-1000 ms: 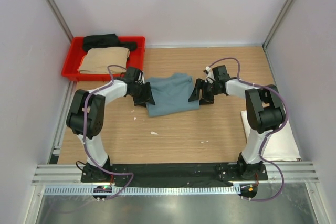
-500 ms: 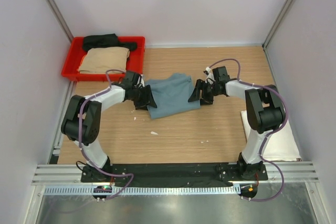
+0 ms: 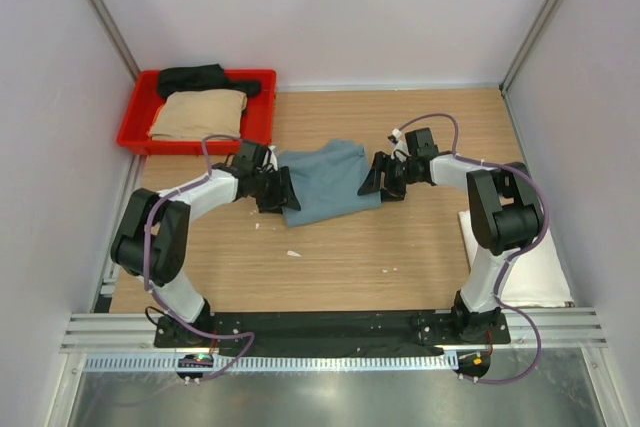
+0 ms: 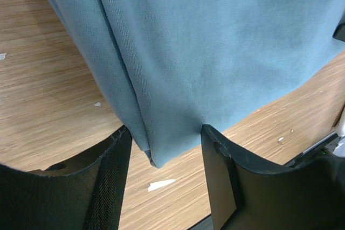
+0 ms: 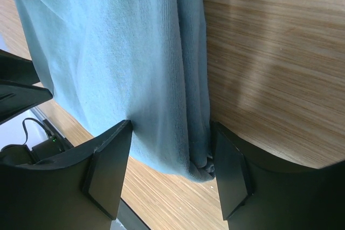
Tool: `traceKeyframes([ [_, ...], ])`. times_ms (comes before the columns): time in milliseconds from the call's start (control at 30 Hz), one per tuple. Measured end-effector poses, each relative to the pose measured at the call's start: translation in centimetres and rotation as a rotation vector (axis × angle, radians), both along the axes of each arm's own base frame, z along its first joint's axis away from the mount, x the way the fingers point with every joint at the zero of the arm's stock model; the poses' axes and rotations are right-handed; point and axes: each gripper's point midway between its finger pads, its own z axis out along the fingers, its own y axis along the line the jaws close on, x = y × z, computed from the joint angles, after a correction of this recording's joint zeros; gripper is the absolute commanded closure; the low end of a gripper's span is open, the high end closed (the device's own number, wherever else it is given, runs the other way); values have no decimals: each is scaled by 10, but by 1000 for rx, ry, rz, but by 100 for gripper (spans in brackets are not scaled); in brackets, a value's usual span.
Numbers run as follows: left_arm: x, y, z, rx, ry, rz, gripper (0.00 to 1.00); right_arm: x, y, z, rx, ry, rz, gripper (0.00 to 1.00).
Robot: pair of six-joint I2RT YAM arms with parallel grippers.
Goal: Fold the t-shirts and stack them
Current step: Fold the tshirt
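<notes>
Both pairs of jaws stand open, clamped on nothing. In the left wrist view the left gripper (image 4: 164,133) straddles a near corner of the teal shirt (image 4: 215,47), with cloth lying between its spread fingers. In the right wrist view the right gripper (image 5: 170,127) straddles the bunched, doubled edge on the other side in the same way.

Over the last second the left arm's elbow has swung down and outward, and its gripper has slid a little nearer along the shirt's left edge. The right gripper has only edged slightly inward, its jaws narrowing a touch. The shirt itself has not shifted. It lies partly folded in the middle of the table (image 3: 350,247), so I judge both arms are lining up a two-sided pinch for the next fold.

The tan shirt (image 3: 198,112) and black shirt (image 3: 195,77) sit in the red tray (image 3: 128,137) at the far left. The white shirt (image 3: 540,257) lies at the right edge, partly behind the right arm. Whether the lower fingers are under the cloth or only beside it is hard to tell — the wrist views crop the shirt, and from above the grippers cover both edges.
</notes>
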Motion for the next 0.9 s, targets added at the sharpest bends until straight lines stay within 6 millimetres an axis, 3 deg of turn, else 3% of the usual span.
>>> traceKeyframes([
  [567, 8, 6, -11, 58, -85, -51, 44, -1, 0, -1, 1, 8, -2, 38],
  [900, -2, -1, -16, -1, -88, -63, 52, -3, 0, -2, 3, 18, -2, 43],
])
